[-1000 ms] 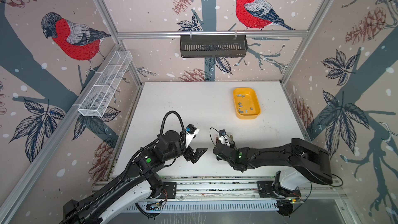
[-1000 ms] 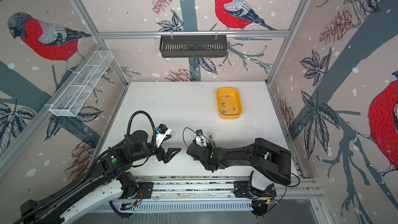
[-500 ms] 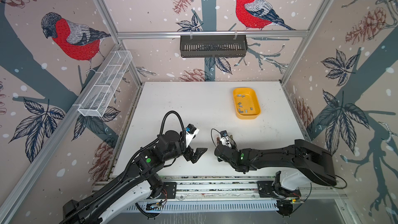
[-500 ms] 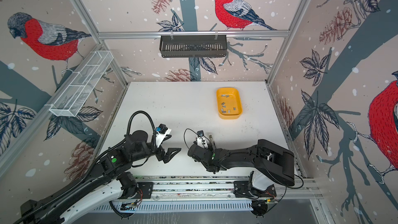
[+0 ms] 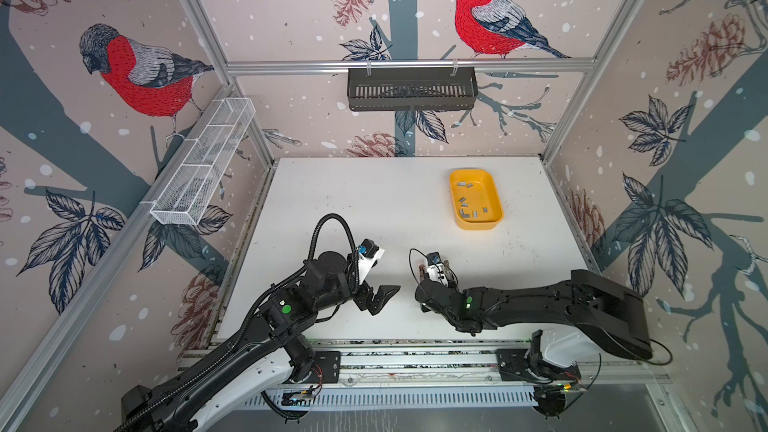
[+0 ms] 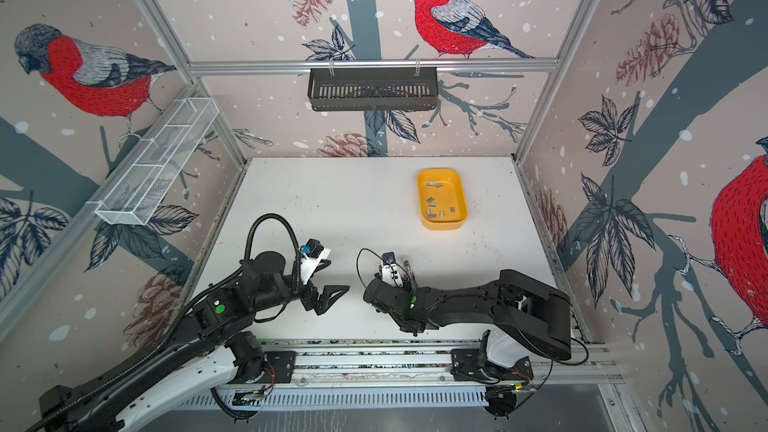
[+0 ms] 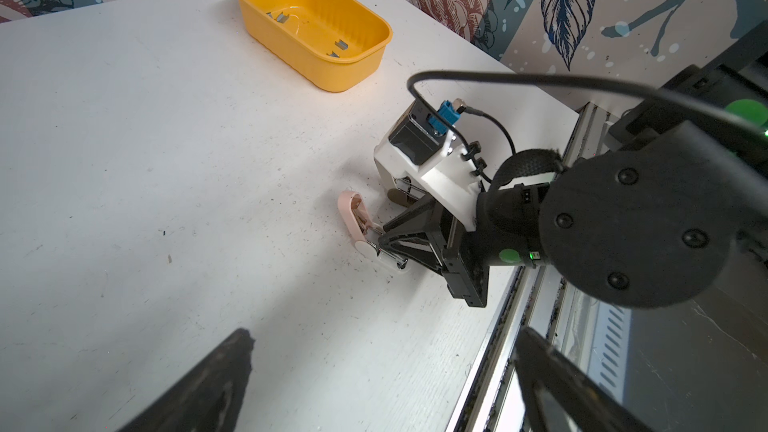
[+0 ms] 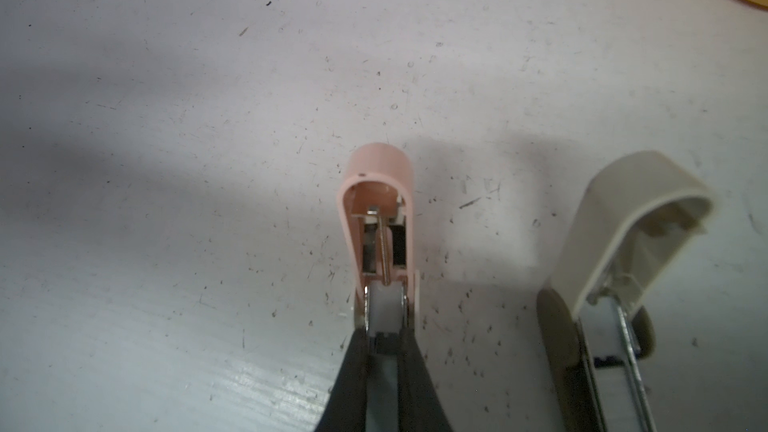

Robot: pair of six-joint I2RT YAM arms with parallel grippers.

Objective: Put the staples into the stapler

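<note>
A small pink stapler [image 8: 376, 209] lies swung open on the white table, its spring and metal channel showing. My right gripper [image 8: 384, 332] is shut on a grey strip of staples at that metal channel, and it also shows in the left wrist view [image 7: 384, 243] beside the pink lid [image 7: 353, 216]. In both top views the right wrist hides most of this grip. The other staples [image 5: 465, 201] [image 6: 434, 201] lie as several grey strips in a yellow tray [image 5: 476, 224] at the far right. My left gripper [image 5: 384, 299] [image 6: 332, 297] hovers open and empty, left of the stapler.
A second open stapler [image 8: 623, 251], beige with a dark base, lies close beside the pink one. A black basket [image 5: 411, 87] hangs on the back wall and a white wire basket [image 5: 203, 164] on the left wall. The metal front rail [image 5: 415, 357] borders the table.
</note>
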